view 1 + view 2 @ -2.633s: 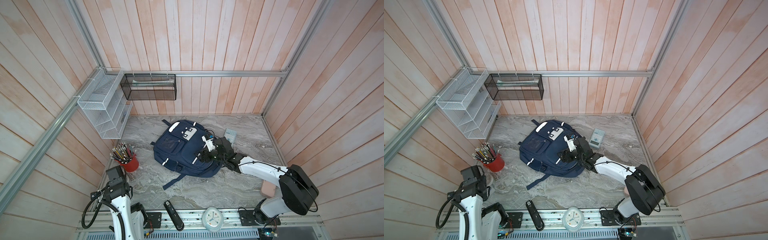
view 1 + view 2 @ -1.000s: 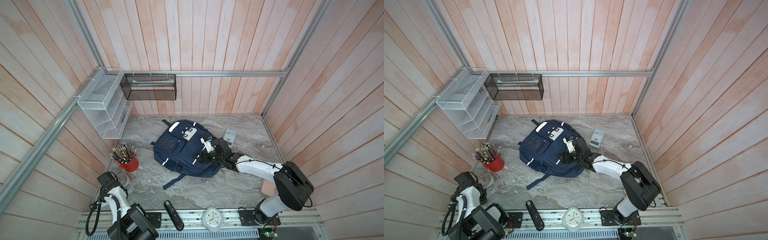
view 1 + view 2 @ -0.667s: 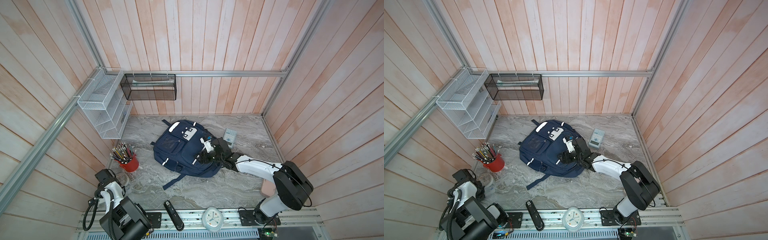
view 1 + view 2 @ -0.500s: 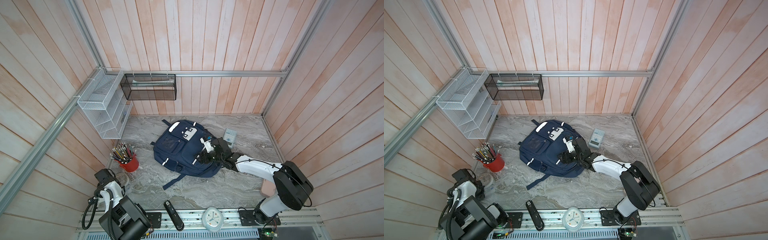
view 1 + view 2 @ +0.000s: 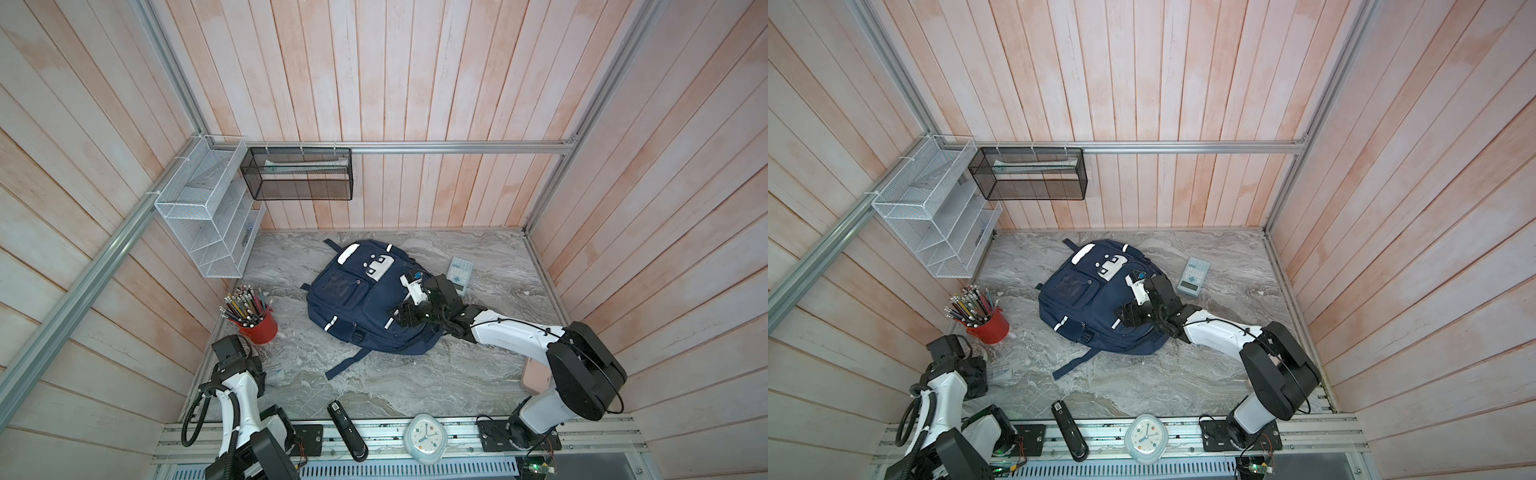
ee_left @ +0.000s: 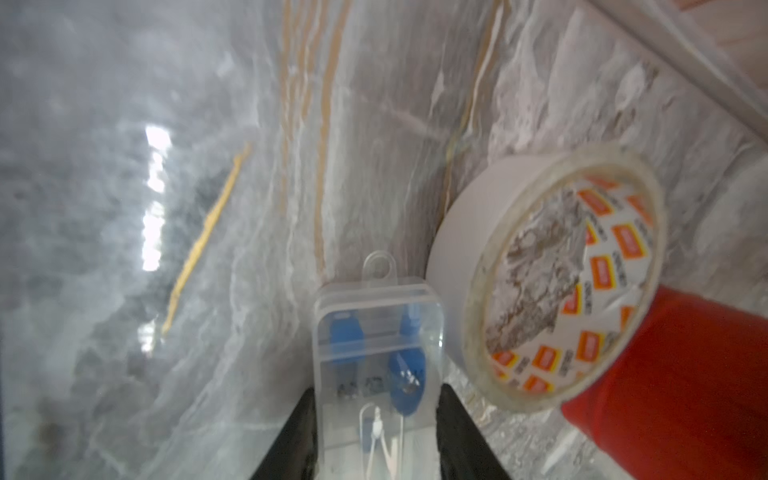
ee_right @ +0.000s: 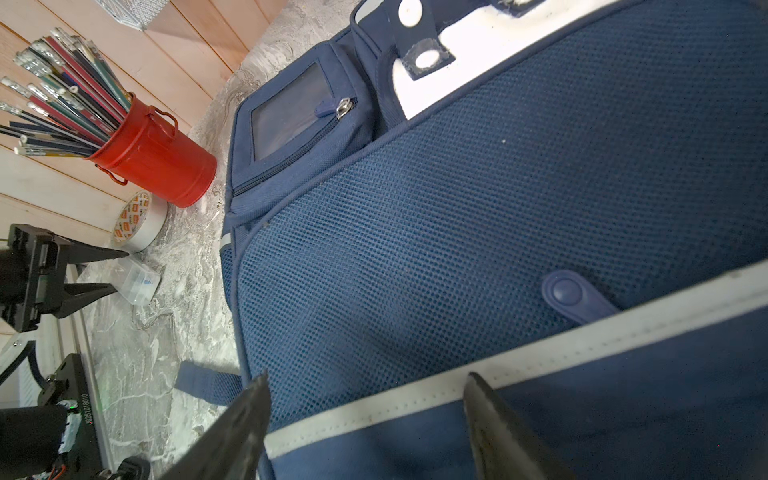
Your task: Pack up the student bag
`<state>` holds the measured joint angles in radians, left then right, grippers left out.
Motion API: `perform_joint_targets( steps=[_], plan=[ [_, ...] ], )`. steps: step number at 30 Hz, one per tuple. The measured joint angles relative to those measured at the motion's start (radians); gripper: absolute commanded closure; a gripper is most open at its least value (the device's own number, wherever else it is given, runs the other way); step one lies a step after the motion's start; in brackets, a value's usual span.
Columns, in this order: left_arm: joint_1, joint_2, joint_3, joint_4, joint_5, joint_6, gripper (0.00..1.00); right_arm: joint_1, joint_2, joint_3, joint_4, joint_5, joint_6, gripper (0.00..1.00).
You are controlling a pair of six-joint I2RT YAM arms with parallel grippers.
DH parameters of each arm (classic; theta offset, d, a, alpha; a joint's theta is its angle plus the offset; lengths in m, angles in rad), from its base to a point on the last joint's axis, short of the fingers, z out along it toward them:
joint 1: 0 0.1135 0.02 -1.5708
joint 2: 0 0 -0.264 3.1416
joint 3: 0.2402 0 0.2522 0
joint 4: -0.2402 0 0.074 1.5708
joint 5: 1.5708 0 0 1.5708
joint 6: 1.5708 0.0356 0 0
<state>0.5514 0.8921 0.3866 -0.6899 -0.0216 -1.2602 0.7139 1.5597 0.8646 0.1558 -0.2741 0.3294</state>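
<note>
The navy student bag (image 5: 365,307) (image 5: 1092,307) lies flat mid-table, its pockets facing up. My right gripper (image 5: 401,318) (image 7: 368,376) hovers open over its mesh side pocket (image 7: 457,208). A white reflective stripe (image 7: 415,386) runs between the fingers, and nothing is gripped. In the front left corner my left gripper (image 6: 376,392) (image 5: 980,370) is low at the table. Its jaws are shut on the sides of a small clear plastic box (image 6: 374,345) (image 7: 137,282) that holds blue bits.
A tape roll (image 6: 540,270) (image 7: 139,220) lies against the box, next to a red cup of pencils (image 5: 257,324) (image 7: 153,158). A calculator (image 5: 459,270) lies right of the bag. A black stapler (image 5: 347,430), a clock (image 5: 424,438) and a pink block (image 5: 536,376) sit along the front. Wire racks (image 5: 208,216) hang on the left wall.
My left arm came down into the front left corner and its jaws closed onto the clear box. My right gripper shifted slightly over the bag and stayed open.
</note>
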Motion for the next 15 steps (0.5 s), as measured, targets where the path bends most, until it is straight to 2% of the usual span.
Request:
perform_joint_targets(
  steps=[6, 10, 13, 15],
  plan=[
    [-0.203, -0.006, 0.000, -0.012, 0.009, -0.111, 0.81, 0.000, 0.000, 0.000, 0.000, 0.000, 0.000, 0.26],
    [-0.430, -0.002, 0.003, -0.013, -0.010, -0.235, 0.81, 0.000, 0.000, 0.000, 0.000, 0.000, 0.000, 0.27],
    [-0.591, 0.029, 0.018, -0.011, -0.021, -0.328, 0.75, 0.000, 0.000, 0.000, 0.000, 0.000, 0.000, 0.26],
    [-0.653, 0.057, 0.032, -0.010, -0.039, -0.367, 0.71, 0.000, 0.000, 0.000, 0.000, 0.000, 0.000, 0.27]
  ],
)
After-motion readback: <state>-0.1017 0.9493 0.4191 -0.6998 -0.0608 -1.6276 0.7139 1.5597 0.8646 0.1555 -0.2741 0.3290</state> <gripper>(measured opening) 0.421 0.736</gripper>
